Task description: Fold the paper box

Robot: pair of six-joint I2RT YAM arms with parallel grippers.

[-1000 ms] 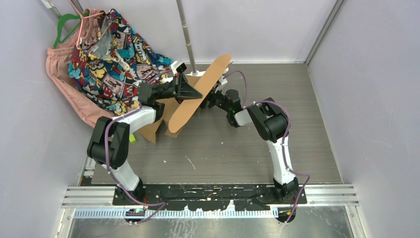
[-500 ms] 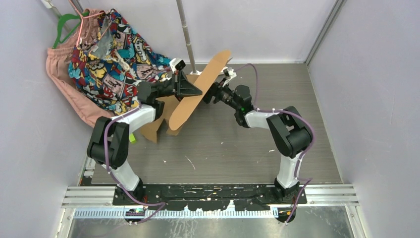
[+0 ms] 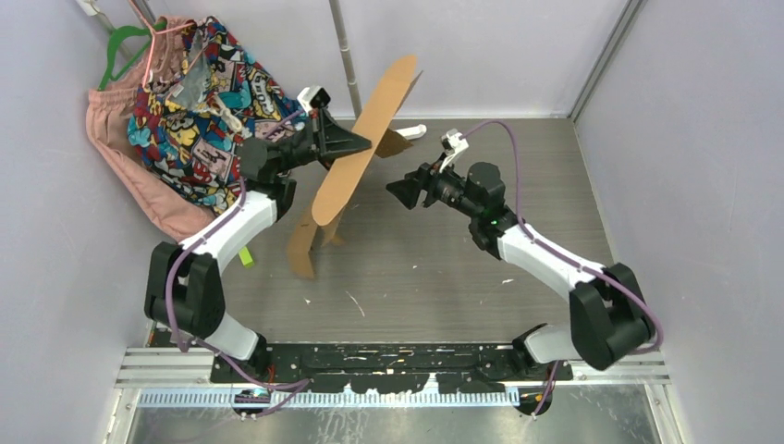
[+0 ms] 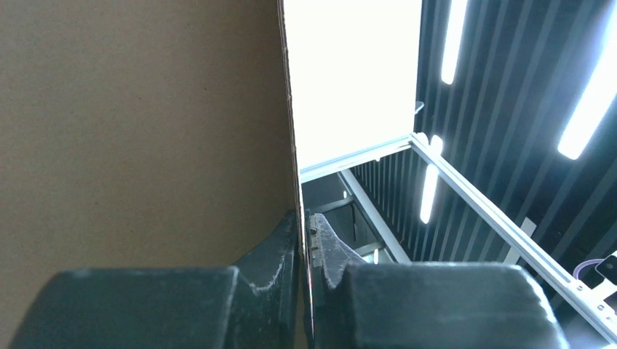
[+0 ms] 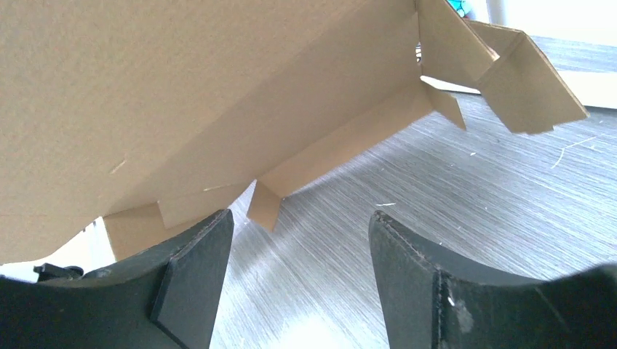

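Two grippers and one paper box are seen. The left gripper (image 3: 362, 145) is closed down to a narrow slit on the paper box (image 3: 374, 116); in the left wrist view its fingertips (image 4: 291, 236) are pressed against both faces of the sheet's thin edge, and the brown cardboard (image 4: 145, 131) fills the left half of that view. The right gripper (image 3: 395, 190) is held wide apart and nothing is gripped or touched by it; it is kept just beside the sheet, on the sheet's right side, and in the right wrist view the underside of the cardboard (image 5: 218, 87) is seen above and beyond its spread fingers (image 5: 193, 269).

The box is unfolded, a single die-cut sheet lifted over the far left part of the grey table (image 3: 462, 268); it is presented almost edge-on to the top camera; its long axis is slanted from the far right, high by the metal pole (image 3: 344, 55), down to the near left, where flaps hang toward the table. Whether those flaps rest on the surface cannot be told.

Two garments are hung at the far left: one patterned (image 3: 199, 102), one pink (image 3: 116, 129).
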